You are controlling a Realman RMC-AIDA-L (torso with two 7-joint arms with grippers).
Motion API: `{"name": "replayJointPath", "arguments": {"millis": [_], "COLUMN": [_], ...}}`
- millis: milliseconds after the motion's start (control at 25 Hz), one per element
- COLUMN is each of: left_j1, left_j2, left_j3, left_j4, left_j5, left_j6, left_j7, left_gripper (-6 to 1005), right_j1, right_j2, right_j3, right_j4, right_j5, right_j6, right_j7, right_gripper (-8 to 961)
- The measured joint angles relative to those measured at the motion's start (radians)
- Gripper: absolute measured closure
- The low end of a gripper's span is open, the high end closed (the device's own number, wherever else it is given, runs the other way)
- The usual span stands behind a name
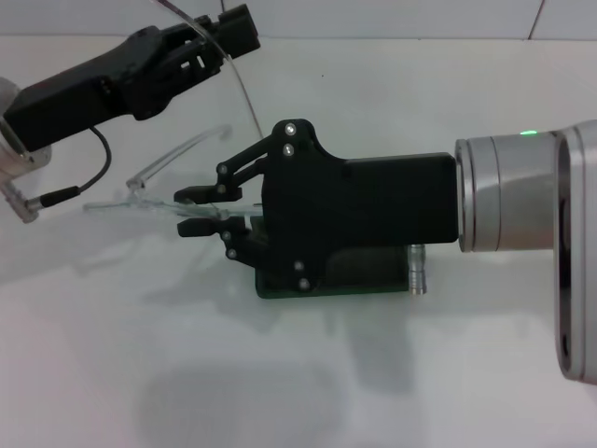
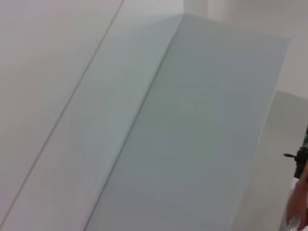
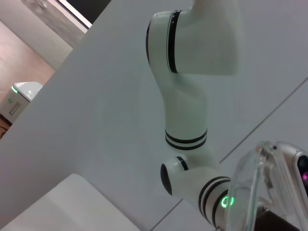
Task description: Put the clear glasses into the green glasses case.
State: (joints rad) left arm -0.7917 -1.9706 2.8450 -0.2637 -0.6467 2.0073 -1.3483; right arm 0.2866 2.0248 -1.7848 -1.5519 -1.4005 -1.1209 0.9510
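Nearest the camera in the head view, the white worktop lies bare and shadowed. Just beyond, the right arm reaches in from the right side, its silver wrist cuff showing a small green light. Its black body sits right over the green glasses case, so only the case's near edge and a strip of dark green peek out underneath. A little silver cylinder stands at the case's right end.

The right end effector points toward the left, fingers drawn narrow and pinched on one thin arm of the clear glasses. That arm runs straight between the fingertips, and the transparent frame spreads out to the left, beside the case and not in it.

Farther back, the left end effector comes in from the upper left, angled slightly up, holding the far part of the clear frame, with a curved clear arm dropping from it toward the right end effector. Whether its fingers are wide or narrow cannot be told.

In the right wrist view, a clear lens shows close up, with the left arm's white joints behind it.
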Motion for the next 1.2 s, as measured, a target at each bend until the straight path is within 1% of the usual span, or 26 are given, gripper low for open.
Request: {"name": "replayJointPath", "arguments": {"millis": [240, 440, 720, 1200], "left_j1": [0.006, 0.006, 0.006, 0.001], "left_j2": [0.0, 0.006, 0.023, 0.026], "left_j3": [0.0, 0.001, 0.001, 0.002], "left_j4": [0.003, 0.015, 0.064, 0.096], "left_j5": [-0.008, -0.005, 0.025, 0.085], "left_j6": [-0.001, 0.021, 0.026, 0.032], "left_j7": [-0.002, -0.003, -0.001, 0.02], "left_gripper": [749, 749, 750, 753], "right_j1": [-0.004, -0.009, -0.013, -0.027], "right_j2": [0.0, 0.0, 0.0, 0.0], "right_j3": [-0.001, 0.001, 0.008, 0.011], "right_j4": [0.0, 0.0, 0.003, 0.005], "right_j5": [0.005, 0.005, 0.005, 0.005], "right_j6": [-0.005, -0.005, -0.005, -0.003], "right_j7": [0.0, 0.0, 0.0, 0.0], "right_gripper": [833, 833, 833, 833]}}
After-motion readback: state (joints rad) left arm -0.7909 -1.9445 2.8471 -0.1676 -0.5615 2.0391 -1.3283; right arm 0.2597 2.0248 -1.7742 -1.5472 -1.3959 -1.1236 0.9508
